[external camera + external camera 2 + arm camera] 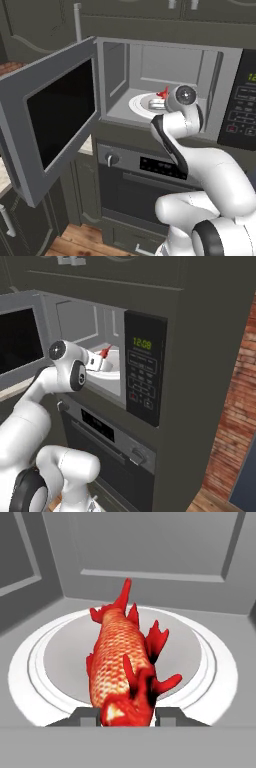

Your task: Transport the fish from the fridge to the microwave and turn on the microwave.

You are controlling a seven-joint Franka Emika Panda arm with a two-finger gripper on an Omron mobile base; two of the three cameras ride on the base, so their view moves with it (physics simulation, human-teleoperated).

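The fish (125,667) was seen lengthwise between the two fingertips (82,716) of the claw (127,717), head end at the tips and forked tail pointing to the back wall. The claw was clenched on the fish, inside the open microwave (220,65). The fish was positioned over the white turntable (30,662); whether it touched the plate could not be told. The microwave door (30,125) was swung wide open.

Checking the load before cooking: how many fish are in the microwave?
1. The fish lies over the white turntable inside the open microwave, between the end effector fingers.
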